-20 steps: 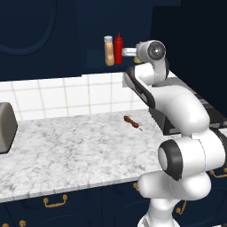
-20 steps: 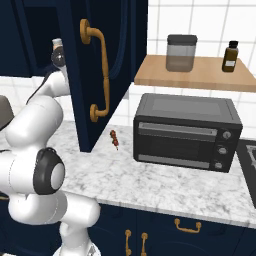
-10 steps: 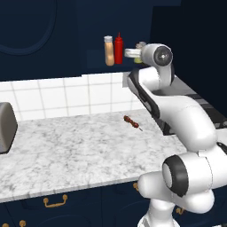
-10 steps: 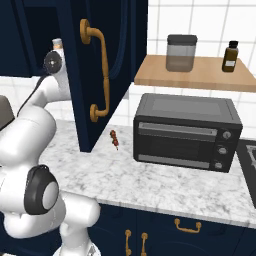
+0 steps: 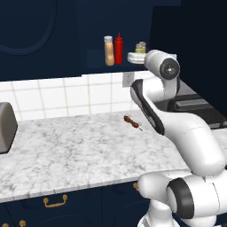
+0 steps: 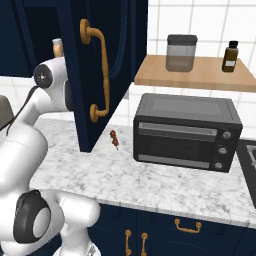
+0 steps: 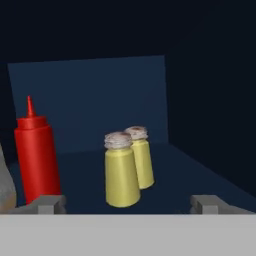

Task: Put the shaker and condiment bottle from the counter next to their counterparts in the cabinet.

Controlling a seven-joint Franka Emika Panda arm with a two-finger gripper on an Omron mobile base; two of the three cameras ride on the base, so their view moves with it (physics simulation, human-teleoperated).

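On the shelf of the navy cabinet (image 5: 93,60) stand the orange-tan condiment bottle (image 5: 108,51), a red squeeze bottle (image 5: 118,48) and two small shakers (image 5: 141,46). In the hand view the red bottle (image 7: 35,157) is at the left, with a sliver of the condiment bottle (image 7: 5,190) at the left edge. Two yellow grey-capped shakers stand side by side: the nearer (image 7: 121,172) and the farther (image 7: 140,155). I cannot tell which is the olive shaker. My gripper (image 7: 130,205) is open just in front of them, holding nothing; its white hand (image 5: 134,57) is at the shelf edge.
The open cabinet door (image 6: 95,75) with its brass handle hangs right of my arm. A black toaster oven (image 6: 187,132) sits on the marbled counter (image 5: 80,150) below a wooden shelf (image 6: 195,75). A small brown skewer (image 5: 133,122) lies on the counter and a toaster (image 5: 6,126) stands far left.
My wrist has sunk a little and drawn back from the shelf, and the jaws have spread slightly wider. The bottles and shakers have not moved.
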